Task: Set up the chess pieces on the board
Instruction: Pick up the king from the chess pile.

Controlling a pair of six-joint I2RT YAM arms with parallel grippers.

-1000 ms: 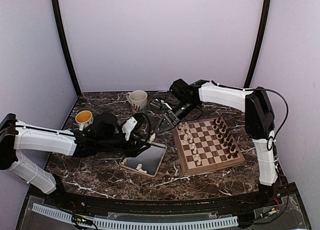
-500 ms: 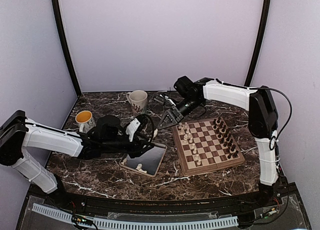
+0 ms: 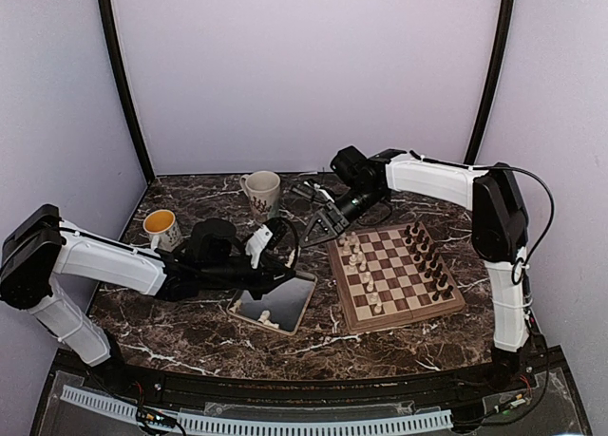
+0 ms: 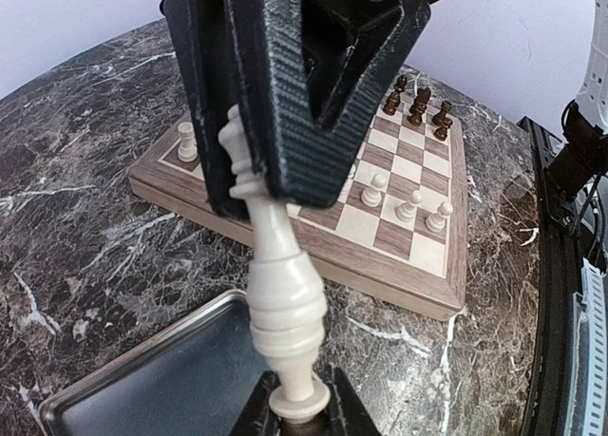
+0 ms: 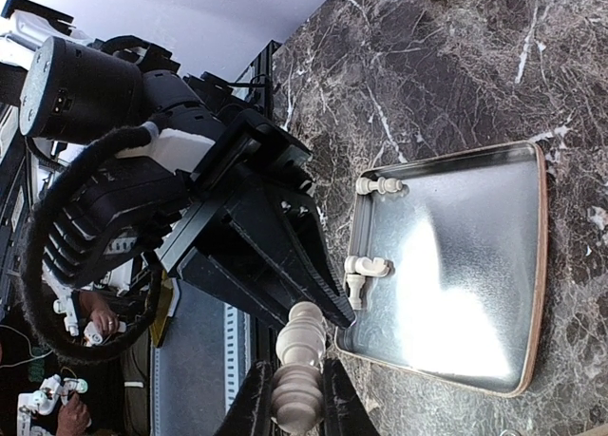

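Left gripper [image 4: 294, 412]: fingers pressed against the round base of a tall cream-white chess piece [image 4: 280, 293], one finger on each side.
Right gripper [image 5: 296, 403]: pinching the ribbed head end of the same piece, which spans from one tool to the other, clear of the dark marble-patterned table [image 3: 190, 322].
Rectangular silver metal tray [image 5: 456, 265]: directly below the left gripper. It holds loose cream-white pieces [image 5: 380, 184] lying on their sides along the wall farthest from that gripper (two are distinct; a third cannot be separated from them).
Square wooden chessboard [image 3: 408, 316]: just beside the right gripper, past the tips of the left gripper.
Standing cream-white pieces [image 3: 359, 260]: upright on the board, in the rows nearest the right gripper.
Dark brown chess pieces [image 3: 427, 255]: upright in the rows on the board side away from both grippers.
White ceramic mug [image 3: 261, 191]: on the table behind both grippers. Its contents are not visible.
Small white cup [image 3: 160, 227]: beside the left arm, well back from its gripper. Its interior is orange-yellow.
Markings: the mug carries a dark print, too small to read.
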